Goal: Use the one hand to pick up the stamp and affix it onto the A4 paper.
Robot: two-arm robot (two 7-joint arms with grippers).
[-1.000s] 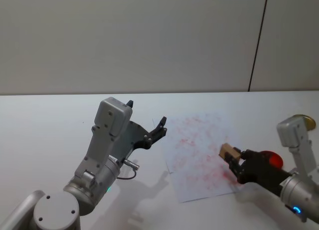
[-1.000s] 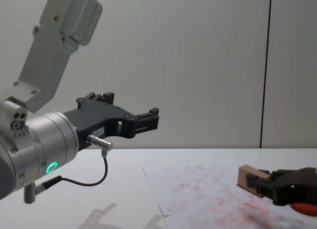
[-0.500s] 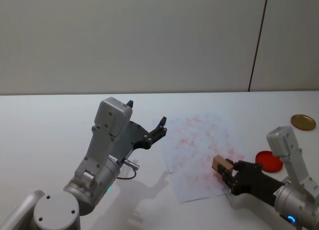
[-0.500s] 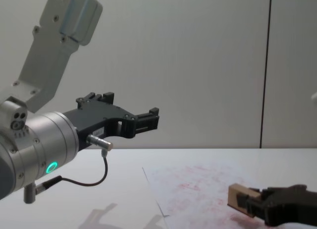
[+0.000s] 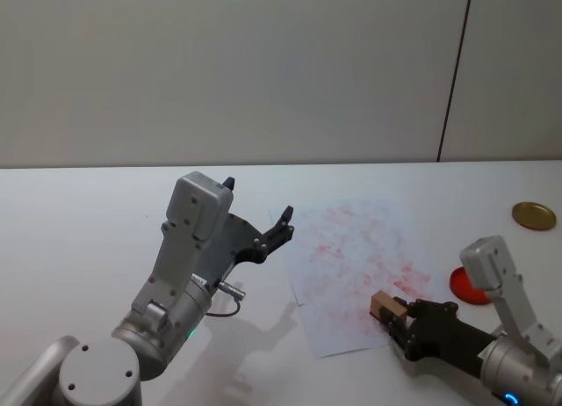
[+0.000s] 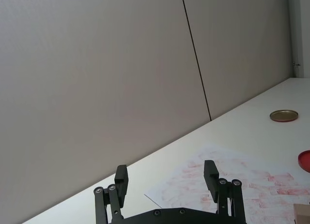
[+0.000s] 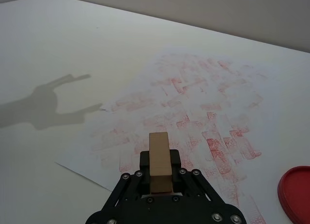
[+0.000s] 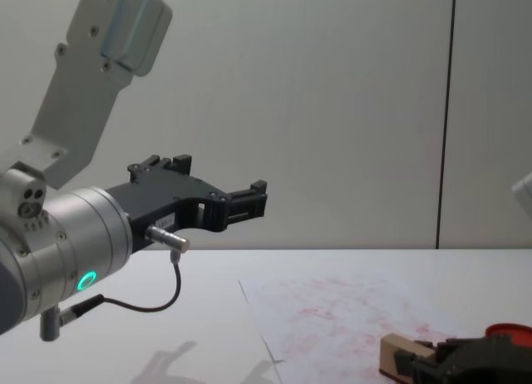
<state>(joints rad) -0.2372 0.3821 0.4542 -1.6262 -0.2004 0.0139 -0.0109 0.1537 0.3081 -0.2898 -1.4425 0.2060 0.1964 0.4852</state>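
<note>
Pale tan wooden stamp block [image 5: 383,304] is clamped in the black right end effector [image 5: 397,317] at the near edge of the red-marked white A4 paper [image 5: 351,252]; the left end effector [image 6: 166,179] hangs open, raised.

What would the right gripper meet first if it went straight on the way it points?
Probably the paper: the right gripper, holding the stamp, aims low across its near part. Its downward tilt is hard to judge.

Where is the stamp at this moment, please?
In the head view, the stamp is clamped in the right gripper over the near right corner of the A4 paper, with the red ink pad to its right.
</note>
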